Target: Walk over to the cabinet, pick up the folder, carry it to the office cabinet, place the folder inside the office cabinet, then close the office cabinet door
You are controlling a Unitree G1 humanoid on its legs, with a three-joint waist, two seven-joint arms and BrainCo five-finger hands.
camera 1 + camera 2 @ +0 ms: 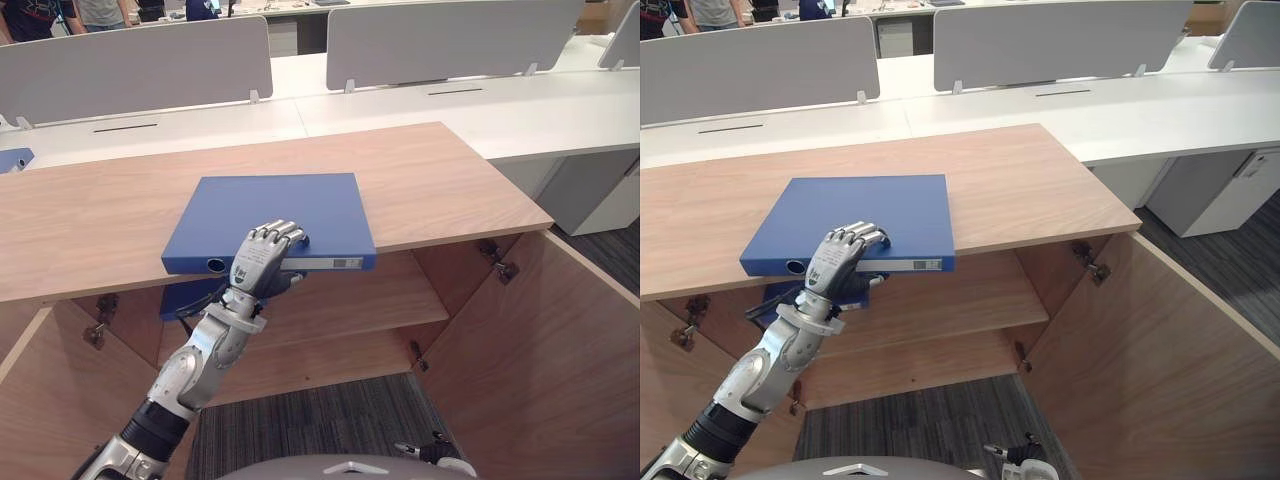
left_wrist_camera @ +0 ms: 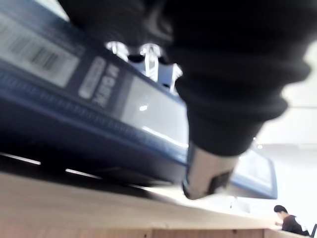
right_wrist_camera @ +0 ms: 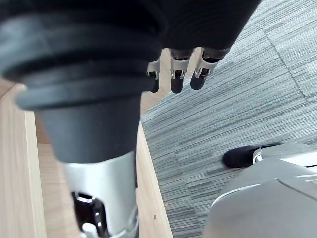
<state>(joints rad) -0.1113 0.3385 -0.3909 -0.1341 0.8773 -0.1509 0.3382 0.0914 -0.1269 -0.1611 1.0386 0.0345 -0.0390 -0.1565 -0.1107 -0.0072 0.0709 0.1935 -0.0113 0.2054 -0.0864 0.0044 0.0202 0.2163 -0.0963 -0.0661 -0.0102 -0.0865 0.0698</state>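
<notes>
**Cabinet top: faults to expect at folder pick-up**

Wood-grain cabinet top (image 1: 430,180) carries the blue folder (image 1: 275,205). It lies flat, its spine past the front edge, under and just beyond the left hand (image 1: 262,262). The fingers (image 1: 280,234) are curled over the folder's upper face at the spine. The thumb is hidden below, so the hold reads as a pinch on the near edge. The right hand (image 3: 177,79) hangs over the carpet (image 3: 237,99), fingers relaxed, holding nothing.

Likely faults:

1. Droop. The pinch sits on one edge, away from the folder's middle. On lifting, the far side may sag and twist out of the hand.
2. Slip. The cover looks smooth, so a light pinch may let it slide forward off the top.
3. Strike. The shelf (image 1: 350,300) lies below the hand and an open door (image 1: 540,340) stands well to its right. A swinging folder could catch the top's front edge or the door.
4. Blocked slot. A second blue item (image 1: 190,297) sits just beneath the hand, under the top, and may obstruct insertion.
</notes>
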